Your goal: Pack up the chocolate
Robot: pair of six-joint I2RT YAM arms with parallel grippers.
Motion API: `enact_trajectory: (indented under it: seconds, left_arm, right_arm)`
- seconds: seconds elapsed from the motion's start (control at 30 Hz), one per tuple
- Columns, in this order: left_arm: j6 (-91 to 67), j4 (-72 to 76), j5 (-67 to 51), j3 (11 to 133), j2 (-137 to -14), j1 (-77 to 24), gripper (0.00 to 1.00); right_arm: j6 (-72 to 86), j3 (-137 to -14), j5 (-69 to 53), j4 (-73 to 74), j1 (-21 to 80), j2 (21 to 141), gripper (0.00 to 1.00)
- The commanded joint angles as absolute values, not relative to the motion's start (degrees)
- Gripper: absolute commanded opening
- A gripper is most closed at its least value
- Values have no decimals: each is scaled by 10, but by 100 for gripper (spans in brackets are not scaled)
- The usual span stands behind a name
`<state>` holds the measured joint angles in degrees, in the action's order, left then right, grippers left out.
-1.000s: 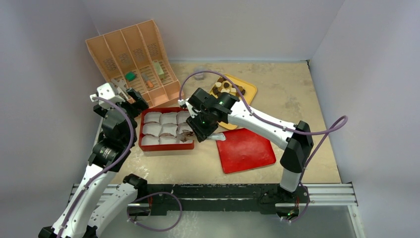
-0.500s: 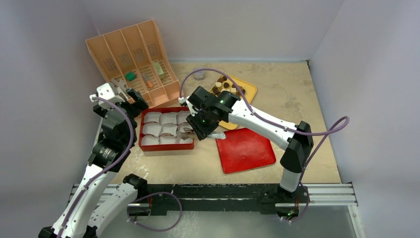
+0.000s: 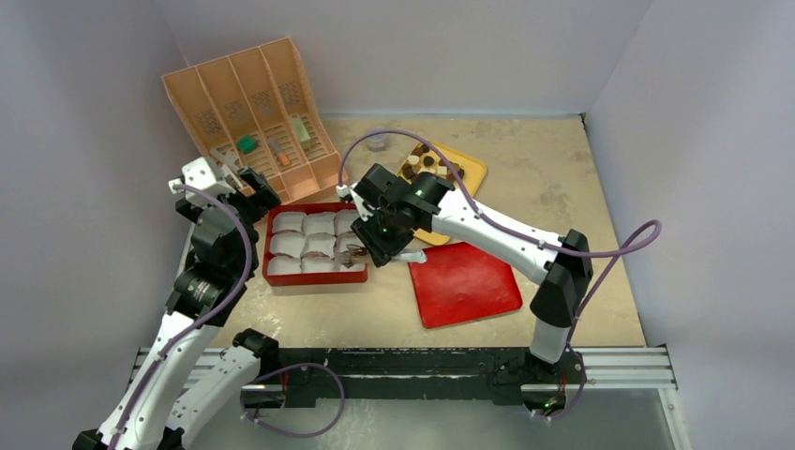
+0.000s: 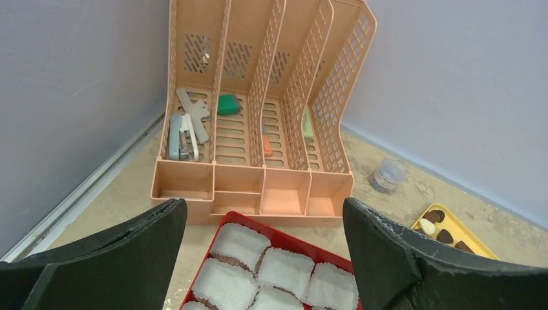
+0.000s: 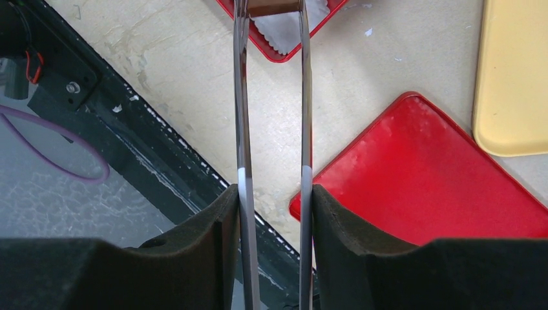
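Observation:
The chocolate (image 3: 427,161) lies as several brown and pale pieces on a yellow tray (image 3: 472,172) at the back; it also shows in the left wrist view (image 4: 436,215). A red box (image 3: 314,278) holds white paper cups (image 3: 291,246). My right gripper (image 3: 382,242) is shut on metal tongs (image 5: 242,129). The tong tips pinch one brown chocolate piece (image 5: 271,6) over the box's right near corner (image 5: 278,55). My left gripper (image 3: 253,187) is open and empty at the box's far left corner (image 4: 223,223).
A peach desk organizer (image 3: 253,112) with small items leans against the back left wall. A small round jar (image 3: 377,143) stands behind the box. The red lid (image 3: 464,281) lies right of the box. Grey walls close in on three sides.
My right gripper has barely moved with the tongs, keeping their tips over the red box. The left arm has not moved.

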<state>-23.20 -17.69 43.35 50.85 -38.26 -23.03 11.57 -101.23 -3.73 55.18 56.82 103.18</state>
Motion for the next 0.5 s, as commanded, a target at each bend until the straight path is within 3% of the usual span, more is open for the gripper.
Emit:
enact_trajectory:
  seconds: [0.0,0.47]
  left_arm:
    - [-236,-160,440,508,-378,-232,90]
    - [-235,-161,442,509,-378,-232,90]
  right_arm:
    - [121,-1040,-43,565,574,1037,44]
    - [127,-1061,-5,557,575,1022,42]
